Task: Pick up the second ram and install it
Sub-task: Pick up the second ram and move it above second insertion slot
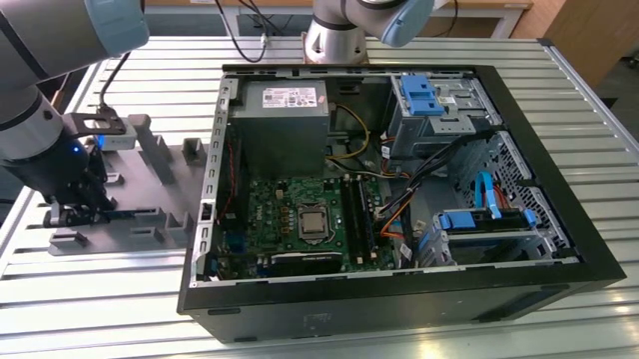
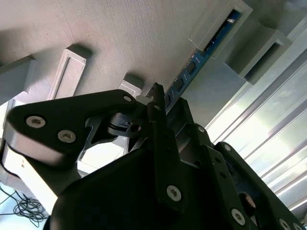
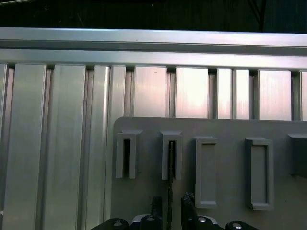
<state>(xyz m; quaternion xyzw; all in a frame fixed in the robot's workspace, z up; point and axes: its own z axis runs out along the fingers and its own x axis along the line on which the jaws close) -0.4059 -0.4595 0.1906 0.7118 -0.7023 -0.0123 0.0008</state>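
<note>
**A:** Item: second ram [image 2: 191, 68]. Location?

**B:** Stood on edge in slots of the fixture [image 3: 220, 125], long axis passed through the tool [image 3: 171, 200]. The tool is recorded part shut astride it, no pinch seen.

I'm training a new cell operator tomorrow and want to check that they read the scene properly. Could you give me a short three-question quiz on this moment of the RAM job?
1. True or false: the second ram is already installed inside the computer case.
2. In the exterior view, where is the gripper? A) low over the gray fixture plate, to the exterior view's left of the case; B) inside the case; C) high above the case.
3. In a few words: what holds the ram on edge in both wrist views?

Key: 1 false, it stands on the fixture plate. 2 A. 3 slotted gray fixture blocks.
</note>
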